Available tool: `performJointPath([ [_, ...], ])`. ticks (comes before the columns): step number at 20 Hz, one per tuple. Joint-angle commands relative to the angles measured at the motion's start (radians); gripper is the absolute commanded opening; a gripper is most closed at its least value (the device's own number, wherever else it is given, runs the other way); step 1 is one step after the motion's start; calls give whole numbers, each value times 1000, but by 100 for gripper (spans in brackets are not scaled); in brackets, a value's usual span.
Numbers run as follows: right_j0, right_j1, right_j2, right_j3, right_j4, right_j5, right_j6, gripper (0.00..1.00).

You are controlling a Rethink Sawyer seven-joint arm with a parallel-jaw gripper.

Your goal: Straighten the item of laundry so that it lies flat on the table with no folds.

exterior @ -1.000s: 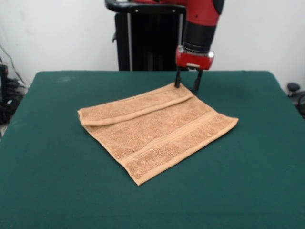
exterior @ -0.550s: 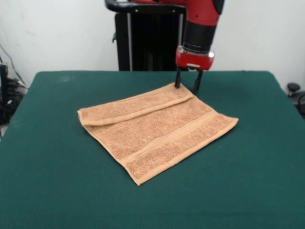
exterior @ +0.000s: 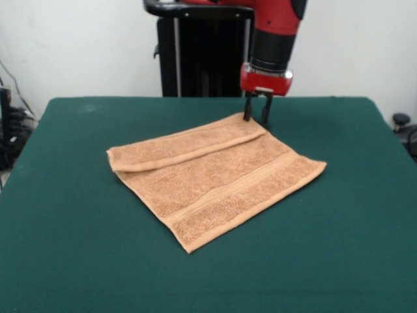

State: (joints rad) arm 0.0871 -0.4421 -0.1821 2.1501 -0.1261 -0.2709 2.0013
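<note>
Front view: orange-tan terry towel (exterior: 212, 179), far strip folded over, pincer (exterior: 256, 119) at corner.

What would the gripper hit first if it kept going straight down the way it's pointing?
Most likely the folded-over corner of the towel, right under the gripper, then the table. Depth from this single view is uncertain.
</note>
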Motion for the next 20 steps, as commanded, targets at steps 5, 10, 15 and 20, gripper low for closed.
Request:
performJointPath([
  [5,4,31,72,-28,5,-34,157,0],
  [10,-23,30,82,-19,-18,-47,155,0],
  [15,-60,6,95,10,-62,-60,153,0],
  [20,-145,-114,134,92,-149,14,133,0],
])
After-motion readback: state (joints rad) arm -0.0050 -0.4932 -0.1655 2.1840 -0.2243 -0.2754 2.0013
